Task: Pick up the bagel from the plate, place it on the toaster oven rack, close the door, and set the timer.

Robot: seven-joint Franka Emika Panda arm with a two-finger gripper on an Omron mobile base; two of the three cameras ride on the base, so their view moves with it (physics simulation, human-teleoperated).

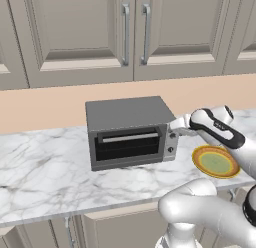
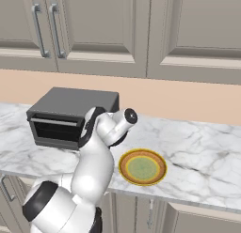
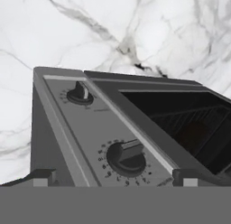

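The marble counter [image 1: 45, 167] carries the toaster oven [image 1: 129, 132] near its middle and the plate [image 2: 142, 167] by its front edge, to the oven's right. The door [image 1: 127, 144] appears shut; behind its glass a dim brown shape, probably the bagel [image 3: 194, 133], sits on the toaster oven rack [image 3: 180, 117]. The gripper [image 3: 115, 178] is spread wide and empty, straddling the upper knob [image 3: 126, 156], which lies directly ahead of it; the knob's ridge runs roughly across the gap. The lower knob [image 3: 80, 93] lies beyond it.
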